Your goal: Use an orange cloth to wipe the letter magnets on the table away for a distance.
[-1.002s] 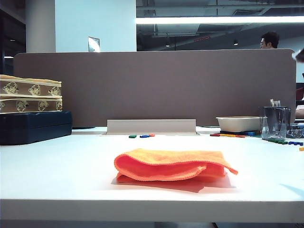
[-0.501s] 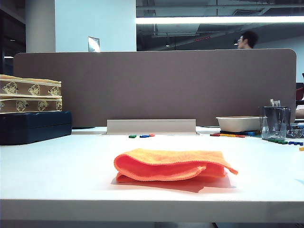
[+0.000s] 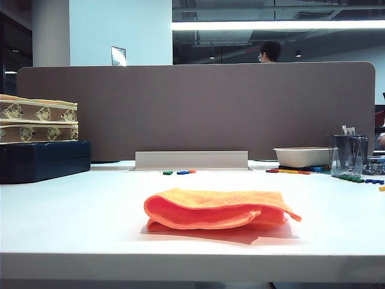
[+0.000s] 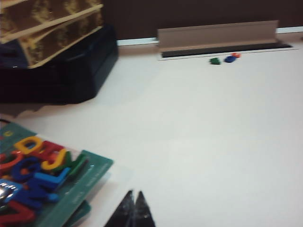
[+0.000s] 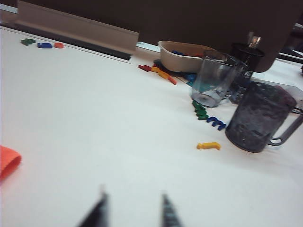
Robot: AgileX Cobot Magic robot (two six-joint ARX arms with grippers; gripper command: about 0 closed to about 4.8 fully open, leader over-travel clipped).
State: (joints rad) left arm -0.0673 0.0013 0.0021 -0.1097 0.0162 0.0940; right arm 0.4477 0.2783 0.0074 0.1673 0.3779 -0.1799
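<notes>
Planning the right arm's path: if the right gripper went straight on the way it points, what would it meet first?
Probably bare table at first; the right gripper, jaws apart, then heads roughly toward the red and yellow letter magnets before the beige dish. Depth is unclear.

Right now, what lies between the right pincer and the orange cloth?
Nothing: in the right wrist view only bare table separates the open right pincer from the orange cloth.

The exterior camera sits low at the front edge of the desk [image 3: 192, 265] and looks level across it toward the brown divider [image 3: 198, 108]. Each wrist camera looks forward and down over its own pincer, close above the desk. All three views share the grey cable tray [image 3: 191, 160] [image 4: 218, 34] [image 5: 78, 29] ahead of both pincers.
</notes>
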